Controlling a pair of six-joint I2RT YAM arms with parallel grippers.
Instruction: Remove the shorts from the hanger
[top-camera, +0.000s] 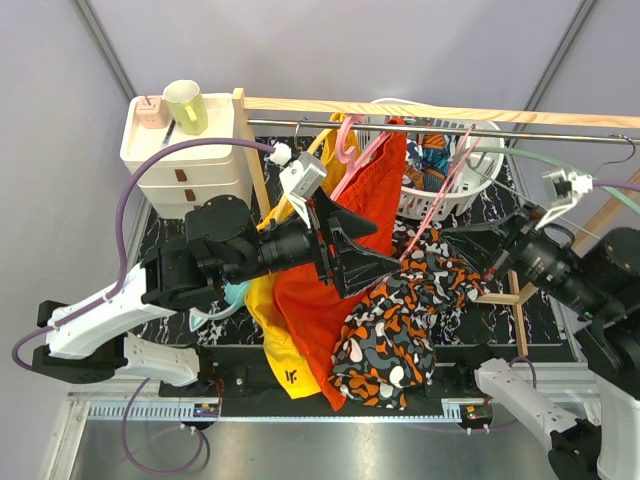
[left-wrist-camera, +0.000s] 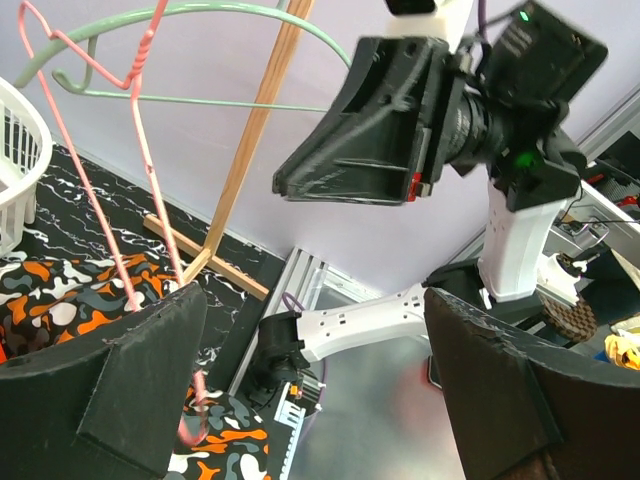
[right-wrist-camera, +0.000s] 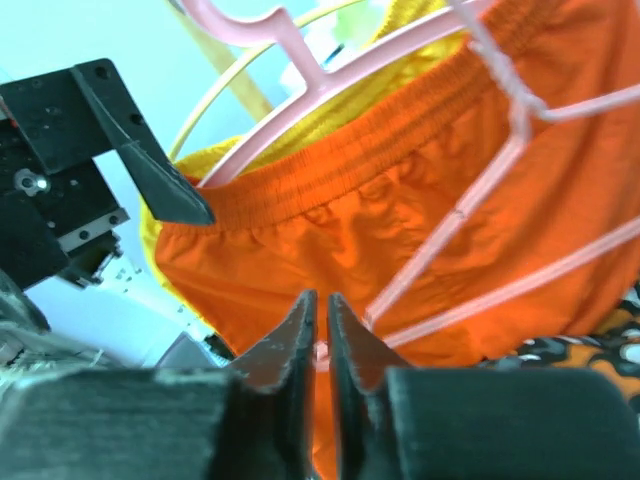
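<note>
The grey shorts (top-camera: 400, 320) lie heaped on the table (top-camera: 545, 325) just before the basket (top-camera: 485, 175), and a pink hanger (right-wrist-camera: 455, 220) hangs empty above them, so they look already free. The blue shorts (top-camera: 435, 155) lie in the basket. The right end effector (right-wrist-camera: 320, 300) has its fingers almost together, with a fleck of pink in the slit, close against the orange shorts (right-wrist-camera: 300, 230). Whether it truly pinches the wire I cannot tell. The left end effector (left-wrist-camera: 315, 300) is spread wide and holds nothing, with the wire passing just by one finger. The orange and yellow shorts (top-camera: 270, 330) hang right alongside and could snag. The table is black with white marbling, and crowded. A rail (top-camera: 520, 132) under a wooden beam (top-camera: 450, 112) carries the hangers, a green hanger (left-wrist-camera: 200, 9) among them. Drawers (top-camera: 180, 160) with a cup (top-camera: 187, 105) on top stand at the far left, and plain pale walls close the space.
</note>
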